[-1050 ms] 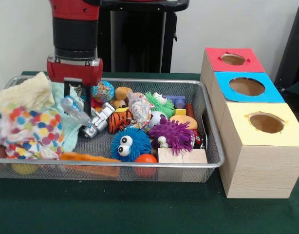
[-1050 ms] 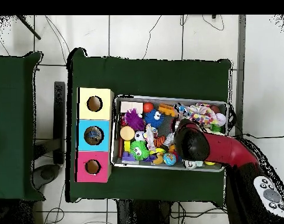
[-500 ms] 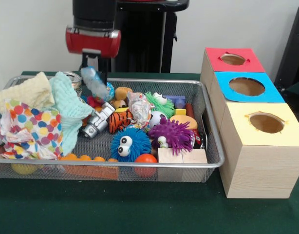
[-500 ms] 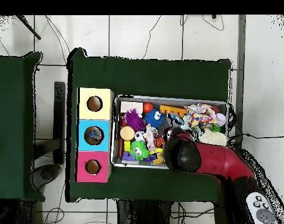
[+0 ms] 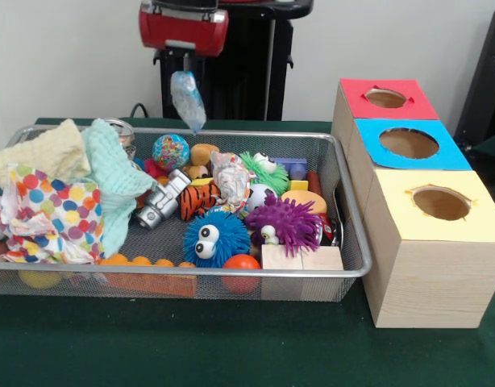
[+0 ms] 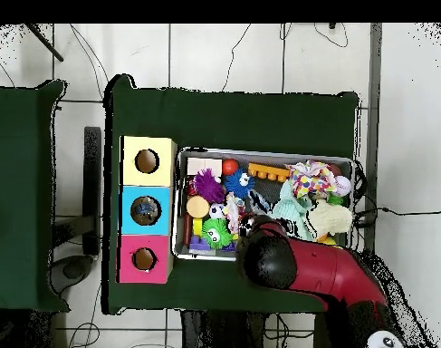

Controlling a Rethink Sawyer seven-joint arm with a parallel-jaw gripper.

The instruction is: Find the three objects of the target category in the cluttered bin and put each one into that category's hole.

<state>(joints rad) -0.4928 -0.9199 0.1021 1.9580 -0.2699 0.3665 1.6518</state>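
Observation:
My gripper (image 5: 185, 68) hangs high above the back rim of the wire bin (image 5: 354, 234), shut on the top of a small clear plastic bottle (image 5: 188, 100) that dangles below it, clear of the clutter. Under it lie a multicoloured ball (image 5: 170, 151), a silver toy camera (image 5: 160, 202), a striped tiger toy (image 5: 199, 200), a blue googly-eyed fuzzy ball (image 5: 215, 239) and a purple spiky ball (image 5: 289, 222). In the overhead view the red arm (image 6: 301, 269) covers the gripper and the bottle at the bin's lower edge.
Three wooden boxes with round holes stand beside the bin: red-topped (image 5: 386, 98), blue-topped (image 5: 409, 143) and yellow-topped (image 5: 439, 204). Cloths, yellow (image 5: 39, 153), mint (image 5: 112, 181) and polka-dotted (image 5: 54, 214), pile at the bin's left end. Wooden blocks (image 5: 301, 257) sit at its front.
The gripper has risen out of the bin with the clear bottle and moved right, towards the boxes. The mint cloth it had been pressing against has settled.

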